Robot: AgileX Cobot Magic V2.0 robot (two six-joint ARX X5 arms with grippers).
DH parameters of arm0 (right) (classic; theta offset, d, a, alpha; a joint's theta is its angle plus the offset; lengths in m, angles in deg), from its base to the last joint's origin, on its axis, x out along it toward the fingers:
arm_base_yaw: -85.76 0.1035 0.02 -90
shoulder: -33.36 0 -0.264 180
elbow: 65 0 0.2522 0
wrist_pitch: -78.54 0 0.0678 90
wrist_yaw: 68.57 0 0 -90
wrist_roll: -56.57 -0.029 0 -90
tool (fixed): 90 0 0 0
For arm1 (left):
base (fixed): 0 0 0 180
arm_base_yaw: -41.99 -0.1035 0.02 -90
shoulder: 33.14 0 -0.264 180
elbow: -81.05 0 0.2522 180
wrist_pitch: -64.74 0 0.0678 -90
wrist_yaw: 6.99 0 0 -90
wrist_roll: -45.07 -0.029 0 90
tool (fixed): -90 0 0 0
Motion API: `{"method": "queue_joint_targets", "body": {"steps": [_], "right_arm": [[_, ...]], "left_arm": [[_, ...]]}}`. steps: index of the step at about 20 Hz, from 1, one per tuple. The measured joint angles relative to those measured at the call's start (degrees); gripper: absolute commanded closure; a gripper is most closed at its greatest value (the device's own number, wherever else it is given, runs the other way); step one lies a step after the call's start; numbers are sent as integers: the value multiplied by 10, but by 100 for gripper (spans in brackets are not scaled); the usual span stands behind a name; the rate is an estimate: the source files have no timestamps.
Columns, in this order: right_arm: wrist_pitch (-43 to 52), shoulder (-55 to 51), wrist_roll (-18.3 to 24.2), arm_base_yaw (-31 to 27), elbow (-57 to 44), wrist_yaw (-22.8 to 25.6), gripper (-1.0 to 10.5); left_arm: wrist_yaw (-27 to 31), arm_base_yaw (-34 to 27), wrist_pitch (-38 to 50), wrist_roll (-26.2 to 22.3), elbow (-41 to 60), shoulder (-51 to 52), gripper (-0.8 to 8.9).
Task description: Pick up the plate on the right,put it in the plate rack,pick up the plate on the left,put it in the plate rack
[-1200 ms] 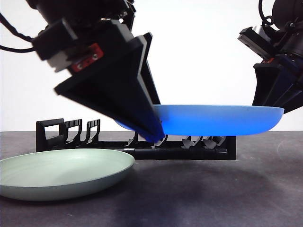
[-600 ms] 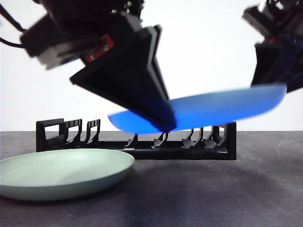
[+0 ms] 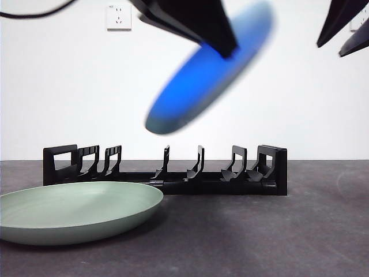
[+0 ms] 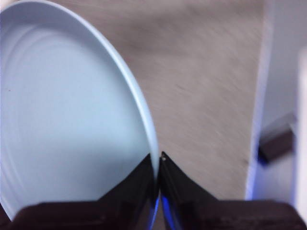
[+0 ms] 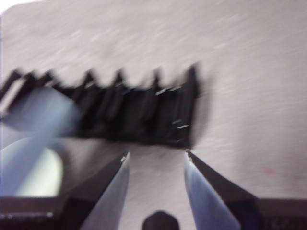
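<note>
Backdrop, front view: white wall with a socket (image 3: 119,17); dark table (image 3: 242,231).
Plate rack (image 3: 167,171), front view: stood on the table, every slot between prongs bare; no plate stowed yet.
Blue plate (image 3: 207,72), front view: aloft above the rack, steeply tilted, blurred; pinched at its upper rim by a dark gripper coming from the top edge.
Green plate (image 3: 78,210), front view: lay flat on the table, just in front of the rack's left end; untouched.
Left gripper (image 4: 158,165), left wrist view: pressed together on the rim of the blue plate, seen pale here.
Right gripper (image 5: 157,160), right wrist view: spread, holding nothing; hung above the rack, apart from it.
Progress, judged: first plate lifted, not seated; second plate wholly pending.
</note>
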Motion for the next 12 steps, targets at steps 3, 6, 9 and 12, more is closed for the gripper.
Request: {"method": "queue_joint_targets", "body": {"steps": [3,6,9,12], "right_arm": [[-1,-2,0,-2,0,23,760],[-2,-2,0,-2,0,24,760],[-2,-2,-2,-2,0,24,760],[-2,-2,-4,-2,0,24,760]], "left_arm": [[-47,-92,8,63,0,52,822],[-179,-221,60,129,-1,94,822],[-304,-337,99,195,-2,89,823],[-362,-419,118,239,-2,57,823]]}}
